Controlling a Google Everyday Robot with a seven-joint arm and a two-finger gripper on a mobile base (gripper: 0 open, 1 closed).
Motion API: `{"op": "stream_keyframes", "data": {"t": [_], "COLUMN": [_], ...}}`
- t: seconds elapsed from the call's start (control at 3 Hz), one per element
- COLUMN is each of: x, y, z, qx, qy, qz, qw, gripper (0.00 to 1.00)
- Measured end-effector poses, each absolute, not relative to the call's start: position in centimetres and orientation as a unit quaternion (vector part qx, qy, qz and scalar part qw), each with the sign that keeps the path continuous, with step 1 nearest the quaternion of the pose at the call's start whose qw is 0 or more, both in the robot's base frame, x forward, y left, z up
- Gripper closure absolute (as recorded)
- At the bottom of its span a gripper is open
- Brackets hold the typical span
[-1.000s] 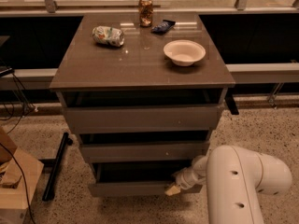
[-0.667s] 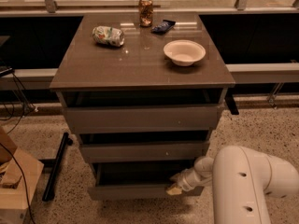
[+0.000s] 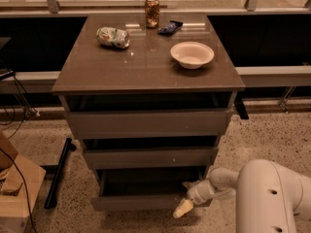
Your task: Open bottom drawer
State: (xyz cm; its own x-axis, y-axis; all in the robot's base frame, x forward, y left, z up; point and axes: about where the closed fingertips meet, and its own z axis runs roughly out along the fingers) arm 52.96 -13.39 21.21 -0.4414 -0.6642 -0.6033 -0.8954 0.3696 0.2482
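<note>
The bottom drawer [image 3: 141,202] is the lowest, narrowest grey-brown front of the three-drawer cabinet. It stands pulled out a little, with its dark shallow interior [image 3: 146,183] showing above the front panel. My gripper [image 3: 187,204] is at the drawer's right front corner, low near the floor, on the end of my white arm [image 3: 272,198] that comes in from the lower right. Its cream fingertip [image 3: 183,208] points down-left beside the panel.
The middle drawer [image 3: 148,157] and top drawer [image 3: 146,124] sit above. On the cabinet top [image 3: 107,72] are a crushed can [image 3: 113,37], an upright can [image 3: 152,11], a dark packet [image 3: 170,27] and a white bowl [image 3: 192,54]. A cardboard box [image 3: 14,188] and black bar [image 3: 58,174] lie at left.
The bottom drawer has come out slightly further towards me, and my gripper has moved back with its right corner.
</note>
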Motion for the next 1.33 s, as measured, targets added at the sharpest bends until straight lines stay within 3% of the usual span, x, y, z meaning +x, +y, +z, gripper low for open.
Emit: {"op": "stream_keyframes", "data": {"t": [0.33, 1.0, 1.33], "x": [52.9, 52.6, 51.2], "y": [-13.3, -13.5, -14.0], "z": [21.1, 19.0, 18.1], "qx": [-0.487, -0.475, -0.461], "qy": [0.801, 0.809, 0.814], "qz": [0.281, 0.294, 0.309], "qw": [0.206, 0.183, 0.17], "gripper": [0.0, 0.0, 0.16]}}
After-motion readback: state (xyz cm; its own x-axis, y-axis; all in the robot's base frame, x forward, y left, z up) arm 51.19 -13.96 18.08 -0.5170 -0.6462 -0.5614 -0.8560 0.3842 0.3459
